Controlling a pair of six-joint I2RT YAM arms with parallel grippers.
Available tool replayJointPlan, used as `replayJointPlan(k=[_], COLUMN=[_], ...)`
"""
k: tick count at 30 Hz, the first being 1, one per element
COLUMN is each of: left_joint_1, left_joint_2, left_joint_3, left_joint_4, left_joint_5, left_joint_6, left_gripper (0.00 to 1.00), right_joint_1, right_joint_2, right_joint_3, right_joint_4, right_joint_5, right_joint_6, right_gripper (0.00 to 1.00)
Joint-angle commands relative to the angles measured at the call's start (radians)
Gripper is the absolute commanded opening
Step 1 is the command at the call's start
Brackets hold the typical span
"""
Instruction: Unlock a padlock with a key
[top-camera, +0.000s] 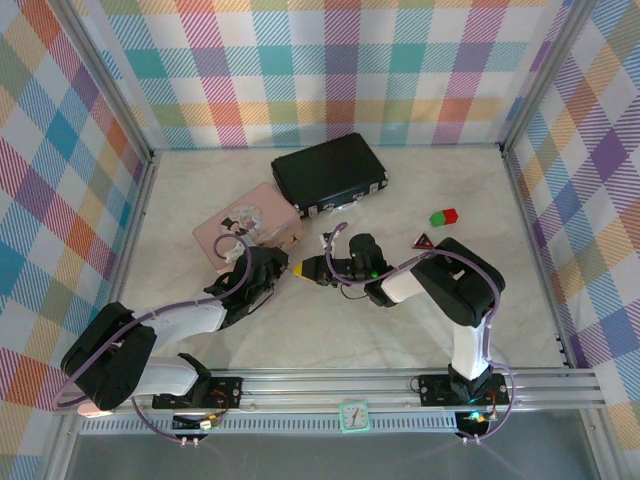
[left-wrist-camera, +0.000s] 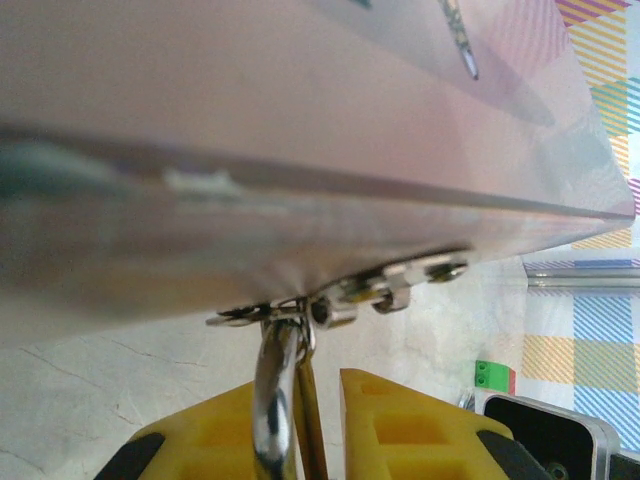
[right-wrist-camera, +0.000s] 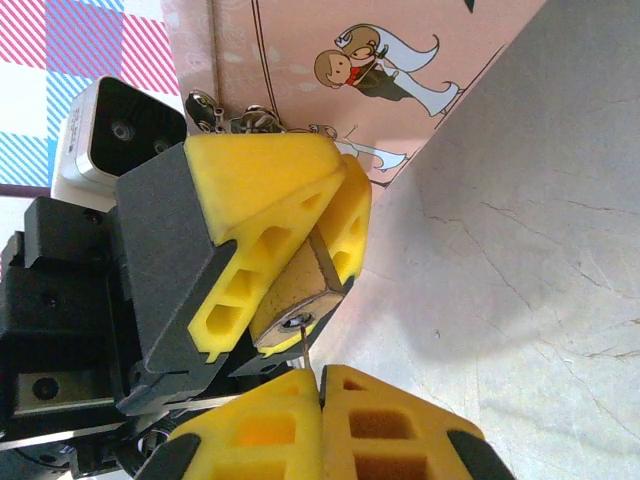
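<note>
Key (right-wrist-camera: 303, 348): mostly hidden. A thin dark sliver of blade shows between the right tool's fingers and the underside of the padlock. Its head is buried in the grip.
Padlock (right-wrist-camera: 295, 295): the brass body is partly covered by yellow fingers. Its bottom face and keyhole (right-wrist-camera: 297, 322) point toward the right wrist camera.
Shackle (left-wrist-camera: 272, 400): silver, blurred, cut off at the lower edge of the left wrist view. It passes up through the hasp (left-wrist-camera: 390, 290) on the pink box (top-camera: 255, 222).
From above: the padlock and key are too small to make out where the two tools meet, just in front of the pink box.
Left tool (left-wrist-camera: 318, 415): clenched on the padlock body.
Right tool (right-wrist-camera: 320, 385): fingers pressed together, pinching the key. The blade tip is at the keyhole; how deep it sits is unclear.
Blur: the box wall in the left wrist view is smeared and close.
Count, task things: one padlock, one key, two tools.
Count, other things on the tabletop (top-camera: 330, 330): one pink box, one black case (top-camera: 330, 172), one green-and-red block (top-camera: 443, 216), one red triangle (top-camera: 424, 240).
Rail at the near edge: one small clock (top-camera: 352, 415).
</note>
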Motion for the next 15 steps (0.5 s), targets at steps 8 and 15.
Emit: replayJointPlan(k=[8,15], left_joint_1=[-0.019,-0.030], left_joint_2=[-0.025,-0.023], left_joint_3=[0.011,0.000], left_joint_4=[0.085,0.114], left_joint_5=[0.009,0.011], left_joint_6=[-0.018,-0.030], left_gripper=[0.00,0.00], right_joint_1=[0.003,0.003], right_joint_2=[-0.009,0.019], right_joint_3=[0.030,0.029], right_joint_4=[0.066,0.212], right_joint_5=[0.049,0.084], right_joint_6=[0.031,0.169], right_gripper=[0.00,0.00])
